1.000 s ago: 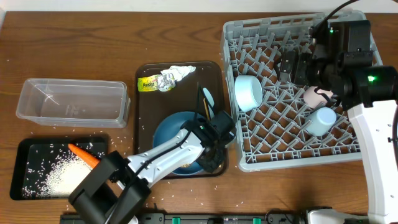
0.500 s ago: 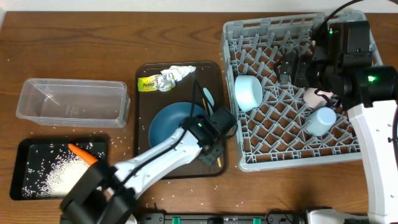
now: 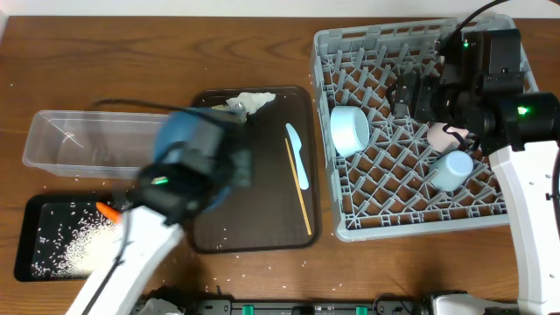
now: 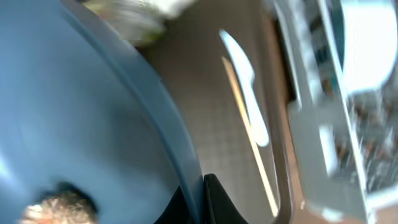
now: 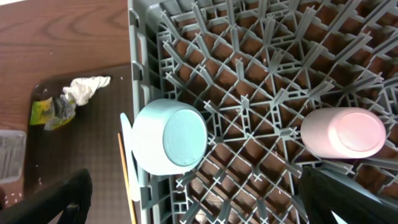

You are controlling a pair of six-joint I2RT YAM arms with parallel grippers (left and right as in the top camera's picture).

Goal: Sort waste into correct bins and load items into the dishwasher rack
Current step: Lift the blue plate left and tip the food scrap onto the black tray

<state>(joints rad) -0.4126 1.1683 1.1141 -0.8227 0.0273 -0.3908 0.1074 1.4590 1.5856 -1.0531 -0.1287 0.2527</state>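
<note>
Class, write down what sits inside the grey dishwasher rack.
Inside the grey rack sit a pale blue bowl, a pink cup and a blue cup. The right arm covers its upper-right part overhead, so anything beneath is hidden.

The wooden counter (image 3: 131,61) bears a grey rack (image 3: 389,175) at right and a brown tray (image 3: 262,201) in the centre. A clear tub (image 3: 79,140) and a black bin (image 3: 35,210) lie at left.

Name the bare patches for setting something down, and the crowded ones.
Free: the brown serving tray's floor between the napkin and its near rim, left of the chopsticks; the rack's lattice in front of the pale blue bowl. Crowded: around the pink cup and blue cup; under the held blue plate.
</note>
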